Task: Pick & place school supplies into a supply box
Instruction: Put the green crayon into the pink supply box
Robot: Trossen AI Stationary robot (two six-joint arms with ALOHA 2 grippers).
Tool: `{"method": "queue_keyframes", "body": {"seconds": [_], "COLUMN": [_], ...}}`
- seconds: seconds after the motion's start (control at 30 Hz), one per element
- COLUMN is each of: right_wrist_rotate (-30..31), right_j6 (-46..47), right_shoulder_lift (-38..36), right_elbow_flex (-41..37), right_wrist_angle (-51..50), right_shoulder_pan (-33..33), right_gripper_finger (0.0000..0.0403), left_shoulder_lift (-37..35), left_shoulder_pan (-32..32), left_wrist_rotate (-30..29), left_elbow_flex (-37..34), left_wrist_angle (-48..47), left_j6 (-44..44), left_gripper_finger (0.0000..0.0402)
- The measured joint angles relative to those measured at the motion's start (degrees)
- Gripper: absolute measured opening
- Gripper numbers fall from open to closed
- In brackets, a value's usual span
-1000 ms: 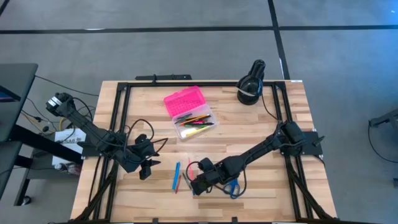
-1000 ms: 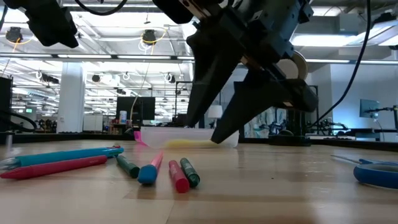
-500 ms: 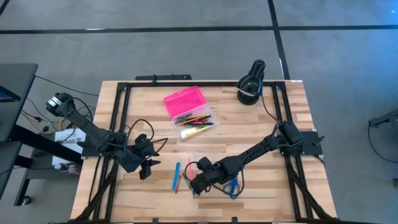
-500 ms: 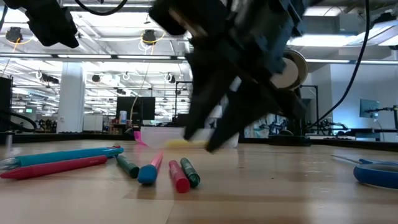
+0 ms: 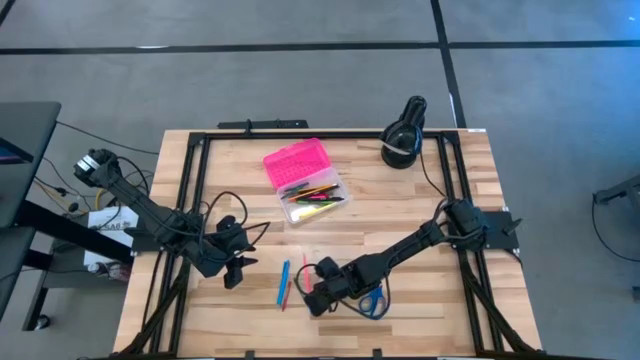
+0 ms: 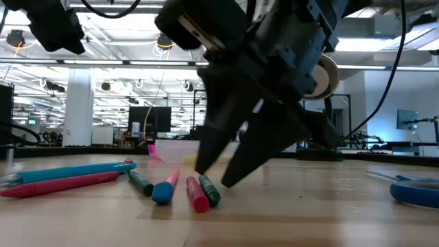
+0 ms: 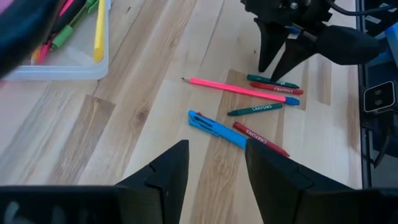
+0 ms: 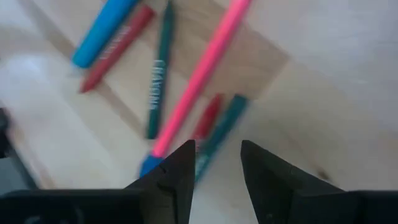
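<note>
Several supplies lie in a loose group on the table near its front: a pink pencil [image 7: 236, 88], a blue pen [image 7: 214, 127], two green crayons [image 7: 273, 81] [image 7: 255, 110] and two red crayons [image 7: 277, 89] [image 7: 258, 137]. My right gripper [image 6: 214, 177] is open and slants down just over one green crayon [image 8: 221, 134] and the red one [image 8: 208, 118] beside it, its fingertips close above them. The supply box stands farther back, its pink lid [image 5: 295, 162] open and its clear base [image 5: 314, 198] holding several pens. My left gripper [image 7: 212, 163] hangs open above the table, left of the group.
Blue-handled scissors [image 6: 415, 190] lie on the table right of the crayons, under my right arm [image 5: 372, 298]. A black round device [image 5: 402, 140] stands at the back right. Black frame rails run along the table's left and right sides.
My right gripper has come down toward the green and red crayons and shifted a little toward the table's left. The supplies have stayed where they were.
</note>
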Motion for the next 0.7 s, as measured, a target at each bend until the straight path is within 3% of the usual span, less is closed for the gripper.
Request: {"method": "queue_keyframes", "body": {"seconds": [0.7], "right_wrist_rotate": [0.59], "right_j6": [1.58], "right_shoulder_lift": [0.02], "right_elbow_flex": [-0.02], "right_wrist_angle": [0.75], "right_shoulder_pan": [0.15], "right_gripper_finger": [0.0118], "left_shoulder_lift": [-0.01], "left_shoulder_pan": [0.0], "left_wrist_rotate": [-0.15], "left_elbow_flex": [0.0], "left_wrist_angle": [-0.8], "left_j6": [0.02], "left_gripper_finger": [0.0153]}}
